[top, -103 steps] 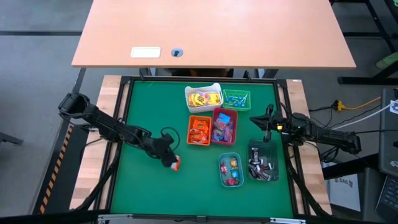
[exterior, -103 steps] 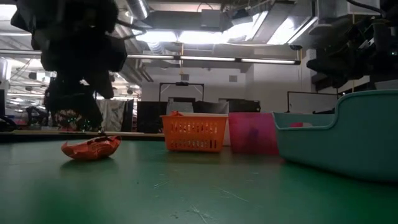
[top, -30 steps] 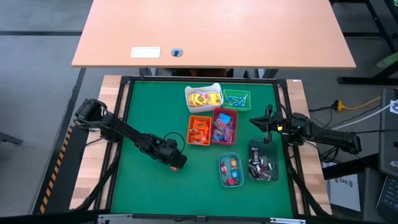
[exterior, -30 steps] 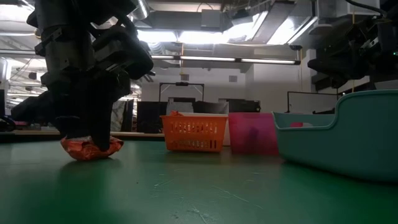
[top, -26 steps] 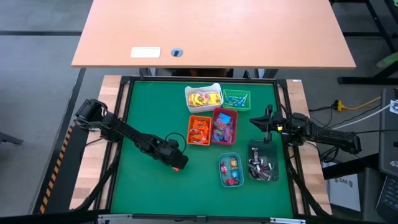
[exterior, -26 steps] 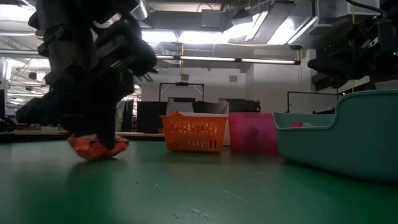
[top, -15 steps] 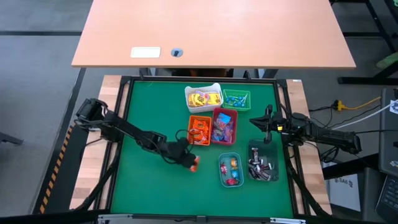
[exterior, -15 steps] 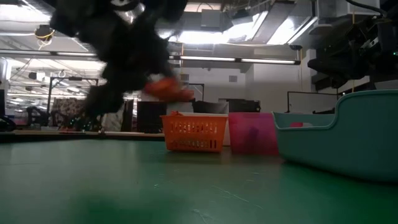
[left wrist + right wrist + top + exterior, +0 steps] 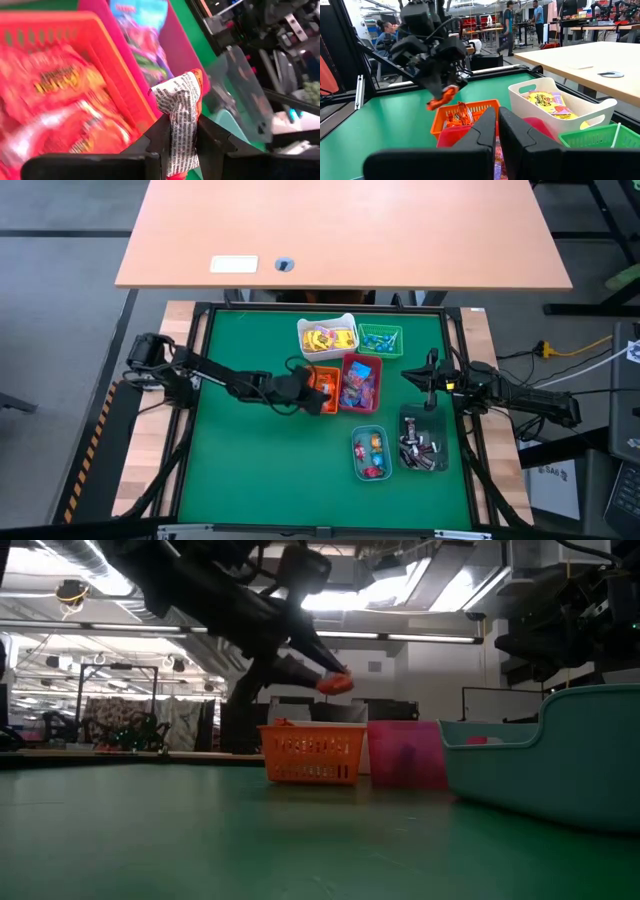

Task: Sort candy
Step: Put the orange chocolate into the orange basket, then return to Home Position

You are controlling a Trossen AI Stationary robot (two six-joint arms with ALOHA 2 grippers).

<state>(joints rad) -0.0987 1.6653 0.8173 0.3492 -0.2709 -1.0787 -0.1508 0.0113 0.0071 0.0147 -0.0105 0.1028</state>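
Note:
One orange-wrapped candy (image 9: pixel 181 117) sits between the fingers of my left gripper (image 9: pixel 322 400), which is shut on it. It hangs above the orange bin (image 9: pixel 312 380), near the wall shared with the red bin (image 9: pixel 361 383). The low view shows the candy (image 9: pixel 335 683) well above the orange bin (image 9: pixel 310 755). My right gripper (image 9: pixel 405 373) hovers shut and empty at the table's right side, between the green bin (image 9: pixel 380 338) and a clear bin (image 9: pixel 423 442). My left gripper pinches the candy's wrapper (image 9: pixel 179 145) between its two fingers. One crimped end (image 9: pixel 176 90) sticks out past the fingertips. The fingers come slanting down from the table's left. The candy is lifted clear, above the orange bin.
A white bin (image 9: pixel 327 337) of yellow candy stands at the far middle, the green bin beside it. A teal clear bin (image 9: pixel 369 452) of mixed candy and the clear bin of dark candy sit near right. The green mat's left half (image 9: pixel 240 470) is bare.
My left gripper has closed on the orange candy lying on the mat, lifted it clear and carried it toward the table's right and far side, up over the orange bin.

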